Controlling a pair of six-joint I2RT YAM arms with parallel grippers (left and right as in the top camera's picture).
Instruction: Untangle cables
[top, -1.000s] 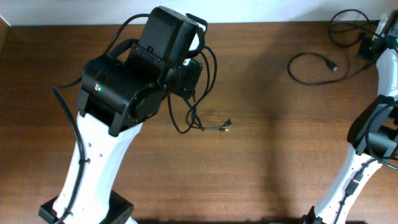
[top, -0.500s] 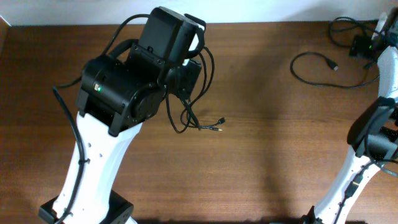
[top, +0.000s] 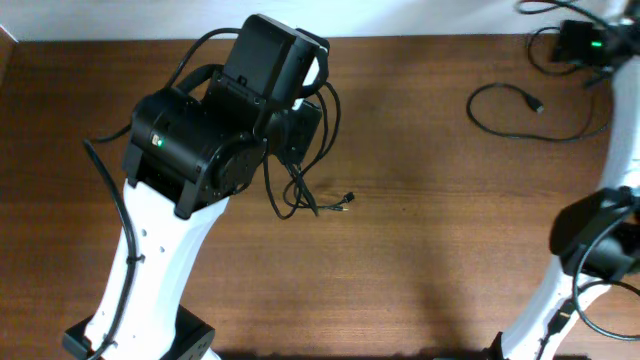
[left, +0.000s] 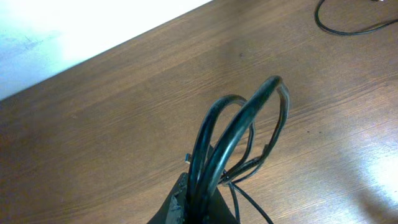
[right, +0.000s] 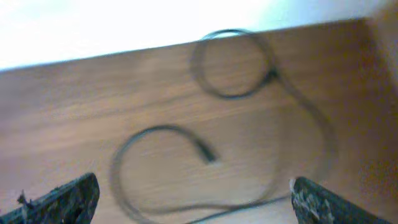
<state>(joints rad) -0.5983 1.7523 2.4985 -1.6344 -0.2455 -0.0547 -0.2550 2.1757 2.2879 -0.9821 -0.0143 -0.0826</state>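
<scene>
Overhead, left of centre high above the table, the left gripper is clenched on a bundle of cables. Loops stand out from its jaws and a plug end trails to the right. A separated cable lies curled at the far right. The right gripper, jaws spread and holding nothing, hangs well above that cable, so the right arm is the nearer one to it. No container shows.
</scene>
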